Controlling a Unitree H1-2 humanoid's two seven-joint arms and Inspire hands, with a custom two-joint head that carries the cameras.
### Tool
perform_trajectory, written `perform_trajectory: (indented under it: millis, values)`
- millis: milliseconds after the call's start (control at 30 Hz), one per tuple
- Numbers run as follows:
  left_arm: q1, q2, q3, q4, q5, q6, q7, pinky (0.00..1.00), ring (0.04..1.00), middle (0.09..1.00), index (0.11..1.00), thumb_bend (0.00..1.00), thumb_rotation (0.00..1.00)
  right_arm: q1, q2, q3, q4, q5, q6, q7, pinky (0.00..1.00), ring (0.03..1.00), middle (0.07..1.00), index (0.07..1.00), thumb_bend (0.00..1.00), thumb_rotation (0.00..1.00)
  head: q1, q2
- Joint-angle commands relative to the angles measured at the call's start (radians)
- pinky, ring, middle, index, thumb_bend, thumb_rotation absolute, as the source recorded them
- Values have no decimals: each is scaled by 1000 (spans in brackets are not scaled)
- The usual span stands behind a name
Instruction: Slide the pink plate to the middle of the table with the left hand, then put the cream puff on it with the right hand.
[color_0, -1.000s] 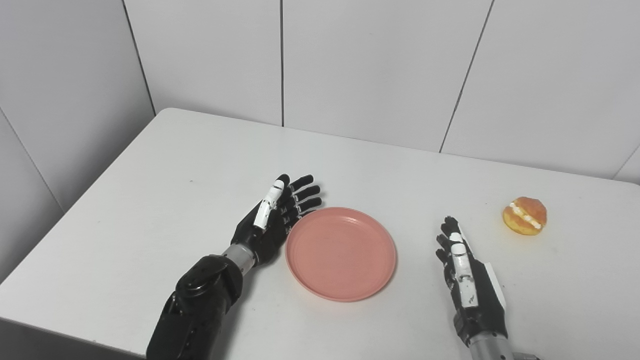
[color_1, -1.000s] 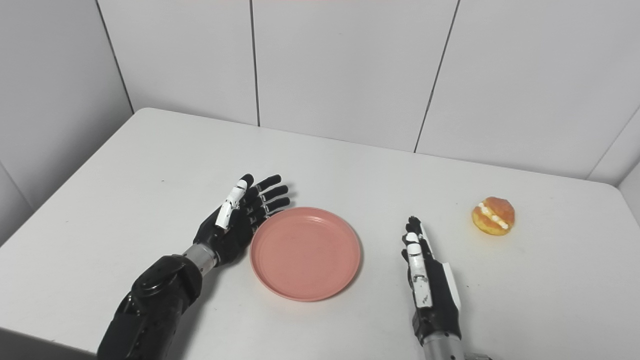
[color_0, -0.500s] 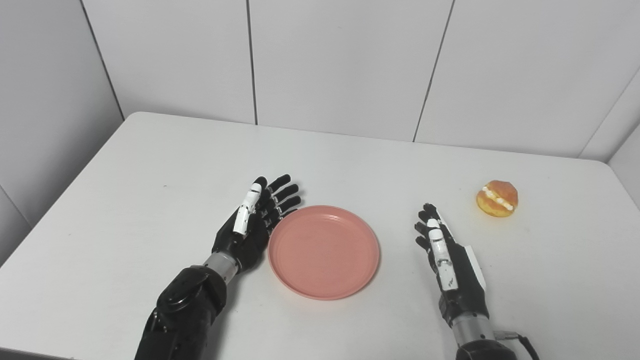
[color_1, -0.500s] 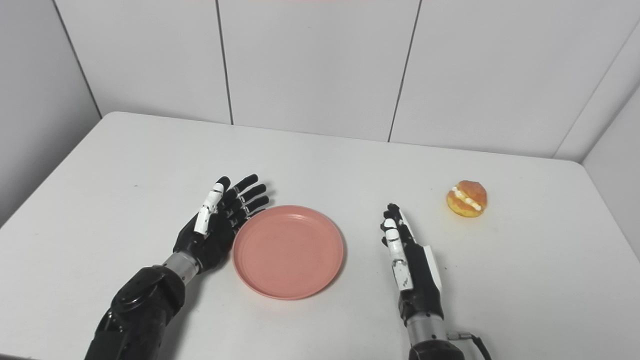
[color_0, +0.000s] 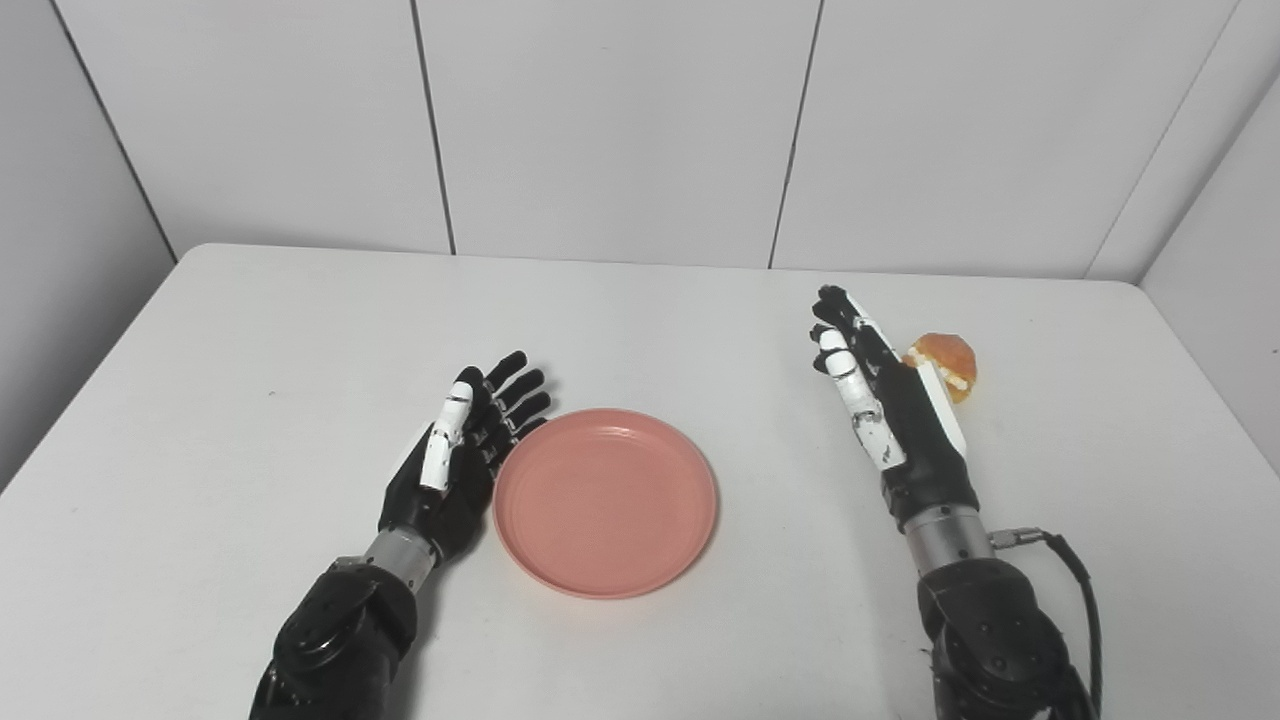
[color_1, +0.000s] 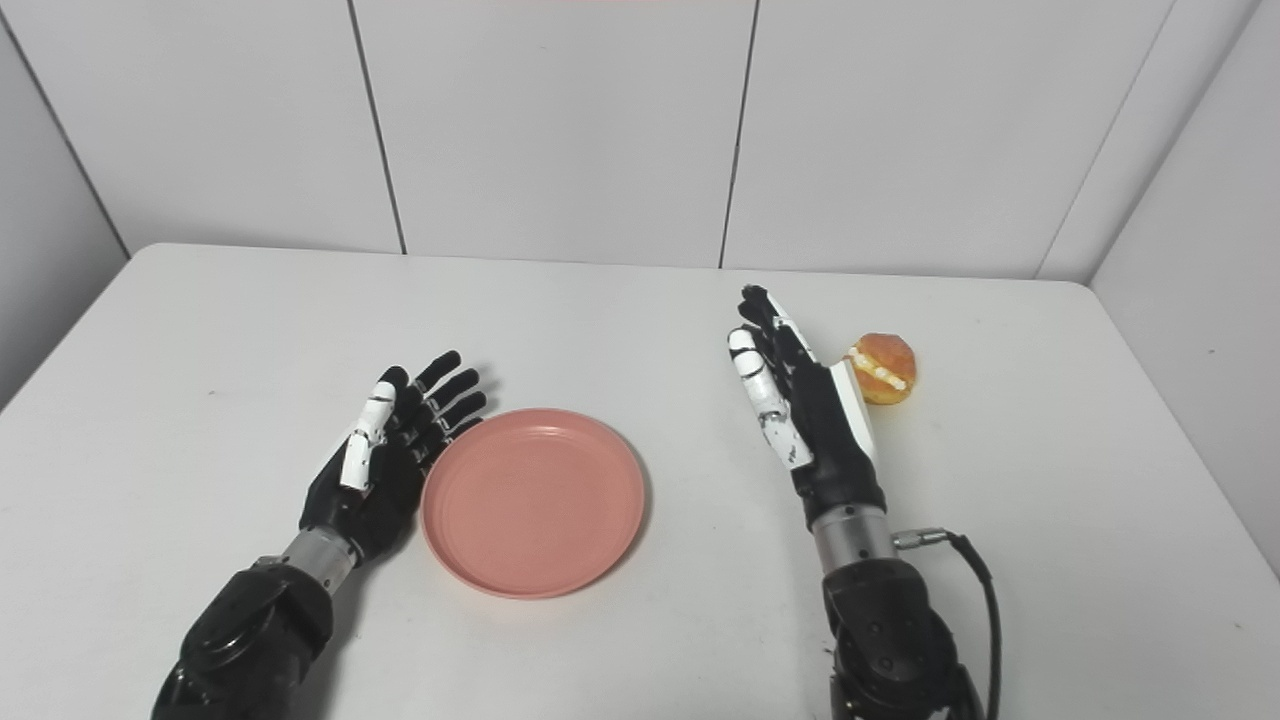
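The pink plate (color_0: 605, 500) lies flat near the middle of the white table (color_0: 250, 330), with nothing on it. My left hand (color_0: 462, 450) rests open against the plate's left rim, fingers straight and pointing up-right. My right hand (color_0: 885, 400) is raised, open, palm turned left, fingers stretched toward the wall. Just behind and to the right of it sits the cream puff (color_0: 945, 358), golden with a white cream band; in the left eye view the hand covers its left part, in the right eye view the cream puff (color_1: 884, 368) shows almost whole beside the hand (color_1: 800, 405).
White tiled walls (color_0: 600, 120) close the table at the back and on both sides. A black cable (color_0: 1075, 570) loops from my right wrist. Bare table surface lies between the plate and my right hand.
The camera has swung to the right, shifting the whole picture left. My right hand has risen and moved forward to the left side of the cream puff. Left hand and plate keep their places.
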Motion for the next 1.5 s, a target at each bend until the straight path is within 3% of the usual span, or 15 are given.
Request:
perform_trajectory:
  millis: [0,133,200,367,467,733,933,1167,1467]
  values:
    - [24,3,-5,-4,25,-25,0,943,934,933,911,444,1000,-56,-25,2,-40,-46,5,4,845,872,899,900,535,924,-13,-2]
    - [42,6,-10,-29,57,-61,9,955,940,939,916,442,1000,-89,-56,-4,-40,-104,12,5,814,877,891,888,546,942,-32,-3]
    - [54,4,-7,-39,68,-76,16,970,946,943,918,457,1000,-108,-78,-5,-39,-137,8,6,736,841,884,883,549,936,-37,-4]
    - [82,7,-5,-44,92,-122,14,992,966,958,935,464,1000,-155,-146,0,-24,-236,-11,17,767,873,912,919,541,900,-65,-13]
    - [98,7,-3,-39,102,-148,14,995,967,959,936,471,1000,-176,-177,-2,-9,-275,-14,21,812,893,927,933,585,845,-69,-15]
    - [134,-2,10,-39,89,-163,18,988,964,951,922,454,1000,-243,-281,-4,22,-419,81,101,776,881,921,922,739,760,-130,-20]
    - [142,3,18,-24,78,-190,13,999,969,955,932,445,1000,-270,-316,-7,79,-502,102,98,765,891,943,948,796,654,-186,-32]
    - [142,8,22,-6,81,-217,13,985,963,951,931,444,1000,-303,-351,-5,180,-572,111,95,764,898,948,955,851,568,-194,-30]
    - [141,17,25,-4,96,-220,23,972,957,945,924,444,1000,-335,-371,10,304,-594,142,133,792,912,953,963,876,535,-204,-32]
